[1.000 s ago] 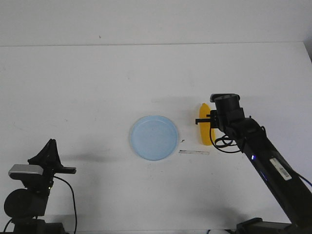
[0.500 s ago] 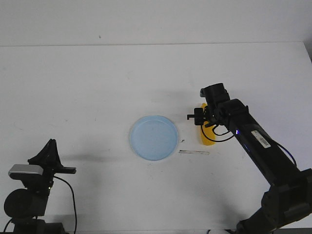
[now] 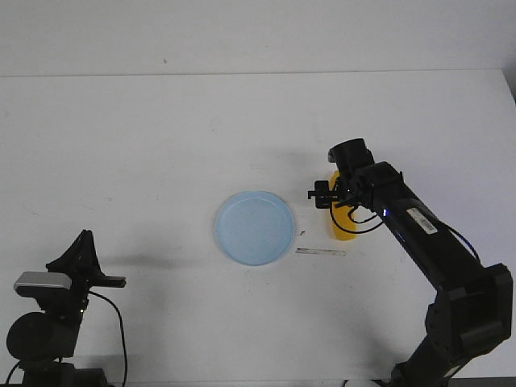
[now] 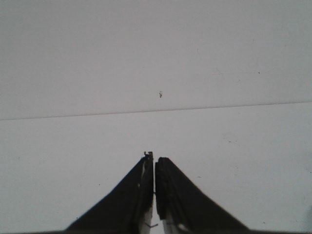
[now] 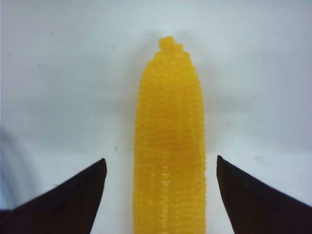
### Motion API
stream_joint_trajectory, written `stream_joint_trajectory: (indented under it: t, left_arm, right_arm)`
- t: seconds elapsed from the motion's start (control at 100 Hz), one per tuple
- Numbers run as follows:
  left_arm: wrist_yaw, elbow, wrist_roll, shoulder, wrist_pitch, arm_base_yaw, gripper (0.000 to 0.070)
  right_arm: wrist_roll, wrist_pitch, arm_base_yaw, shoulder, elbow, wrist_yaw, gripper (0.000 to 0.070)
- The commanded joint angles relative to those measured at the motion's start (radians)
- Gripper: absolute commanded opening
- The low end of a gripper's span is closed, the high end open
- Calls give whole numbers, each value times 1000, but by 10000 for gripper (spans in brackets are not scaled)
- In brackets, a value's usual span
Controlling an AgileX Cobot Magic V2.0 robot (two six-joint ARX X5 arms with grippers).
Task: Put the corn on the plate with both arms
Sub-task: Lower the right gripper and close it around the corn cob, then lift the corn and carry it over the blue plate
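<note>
Corn (image 3: 342, 227) lies on the white table (image 3: 161, 145) just right of the plate (image 3: 254, 227), apart from its rim, with its long axis running near to far. From the front we see only its near, rounded part clearly; the far part is covered by our right gripper (image 3: 339, 193), which hangs directly above it. In the right wrist view the cob (image 5: 169, 146) sits centred between our two dark fingers (image 5: 73, 200), its tapered tip pointing away from the wrist. Those fingers are spread wide, with clear white table showing on each side between finger and cob, so we are touching nothing there. Our right arm (image 3: 419, 234) reaches in from the near right corner, bent over toward the cob.

Beside the plate, on its near right, a thin pale strip (image 3: 321, 252) lies flat on the table, close to the cob's near end. The plate itself is bare and pale blue.

Our left arm (image 3: 60, 302) is folded at the near left corner, well apart from plate and corn. Its wrist view shows the left gripper (image 4: 154, 168) with fingers pressed together, only a hairline gap between them, holding nothing and aimed over bare white surface.
</note>
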Motion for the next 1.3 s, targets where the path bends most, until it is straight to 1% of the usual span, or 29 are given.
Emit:
stream_joint_trajectory:
  t: [0.0, 0.36, 0.45, 0.54, 0.61, 0.67, 0.74, 0.8, 1.11, 1.29]
  left_arm:
    - [-1, 6, 2, -1, 10, 2, 1]
    - [-2, 6, 2, -1, 10, 2, 1]
    - [-2, 6, 2, -1, 10, 2, 1]
    - [-1, 6, 2, -1, 10, 2, 1]
    - [-2, 6, 2, -1, 10, 2, 1]
    - [-1, 6, 2, -1, 10, 2, 1]
    - [-2, 6, 2, -1, 10, 2, 1]
    - [-2, 6, 2, -1, 10, 2, 1]
    - [-2, 6, 2, -1, 10, 2, 1]
    - [-1, 6, 2, -1, 10, 2, 1]
  right_arm:
    - [4, 8, -3, 42, 21, 0, 507]
    - [-7, 11, -18, 104, 21, -4, 506]
    - [-22, 10, -18, 117, 21, -6, 502]
    - [-29, 8, -18, 125, 20, -22, 500]
    - [-29, 9, -18, 130, 20, -30, 474]
    - [-29, 9, -17, 130, 20, -30, 438]
    - [-29, 9, -17, 130, 20, -30, 361]
    - [-29, 9, -17, 130, 20, -30, 326]
    - [-31, 10, -17, 129, 23, -29, 325]
    - [-32, 11, -13, 82, 24, -27, 325]
